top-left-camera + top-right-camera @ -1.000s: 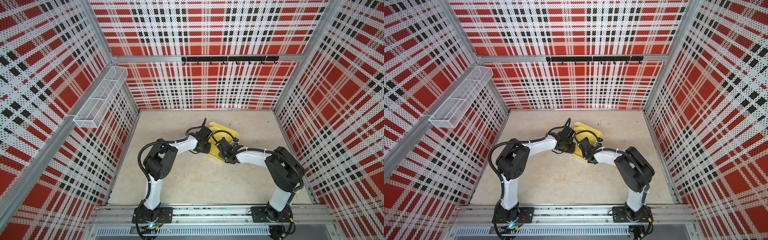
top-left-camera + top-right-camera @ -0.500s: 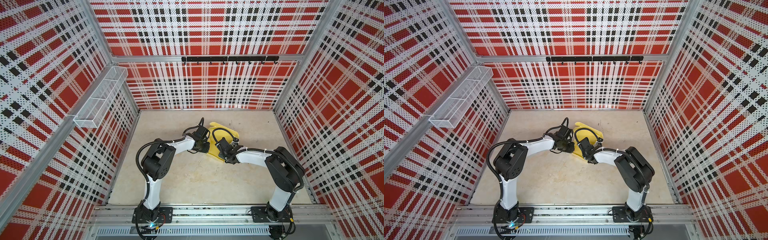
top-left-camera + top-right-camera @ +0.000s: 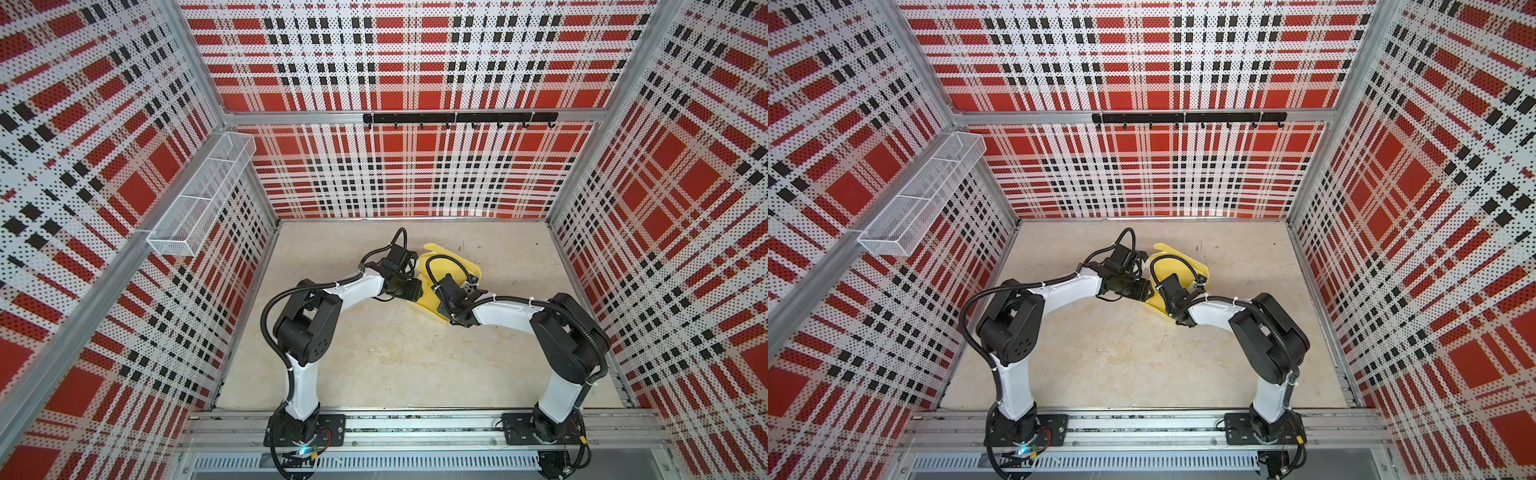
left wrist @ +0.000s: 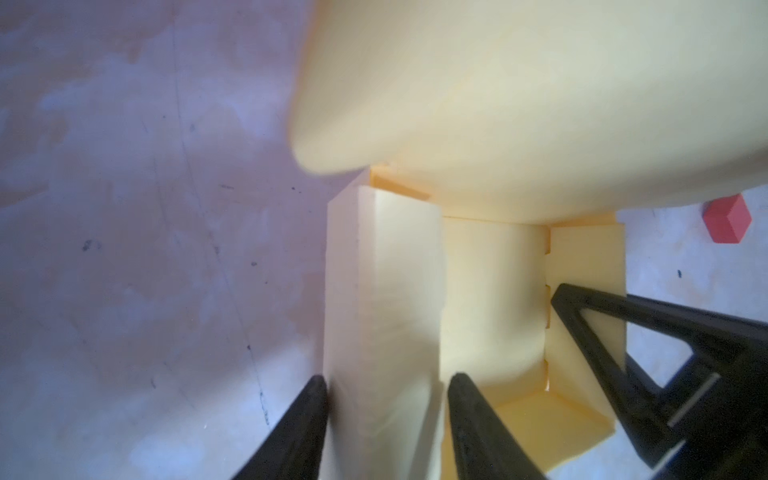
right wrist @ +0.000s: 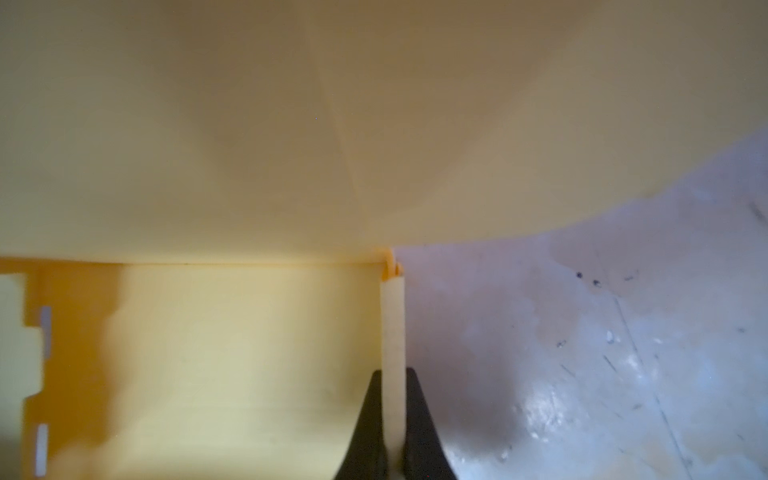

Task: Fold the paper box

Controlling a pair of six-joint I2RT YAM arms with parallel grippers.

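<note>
Two right gripper (image 5: 392,374) fingers pinch one raised wall of the paper box (image 4: 490,299), apparently to steady it; left gripper (image 4: 386,378) fingers straddle the opposite wall, grip unclear.

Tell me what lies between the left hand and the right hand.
Only the paper box's bare inside. The left hand straddles one side wall and the right hand pinches the opposite wall. The left wrist view shows it.

No readable text, label, brand or number anywhere.
</note>
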